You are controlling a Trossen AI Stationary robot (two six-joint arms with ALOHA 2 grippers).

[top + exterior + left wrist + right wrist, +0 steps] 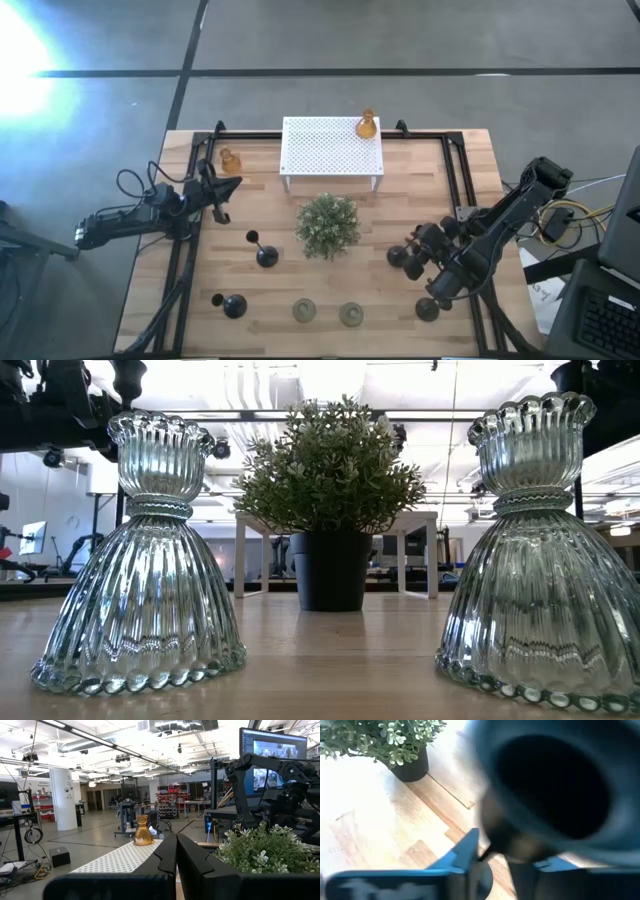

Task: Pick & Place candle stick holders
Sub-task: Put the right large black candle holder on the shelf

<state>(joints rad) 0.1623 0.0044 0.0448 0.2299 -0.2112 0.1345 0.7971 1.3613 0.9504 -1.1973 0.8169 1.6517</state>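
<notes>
High view: light wooden worktop (420, 170) carried a white perforated metal stand (331, 147) with one amber glass bell-shaped holder (366, 125) on its right corner; second amber holder (230, 160) sat on the worktop left of the stand. Bushy green potted plant (327, 224) stood centre. Two pale greenish ribbed glass holders (304, 311) lay near the front edge; black round-based holders (266, 254) stood left and right. Low view: ribbed glass holders flanked the plant. Left wrist view: left end effector (176, 865) was fully closed, empty. Right wrist view: right end effector (492, 855) gripped a black holder (545, 790).
</notes>
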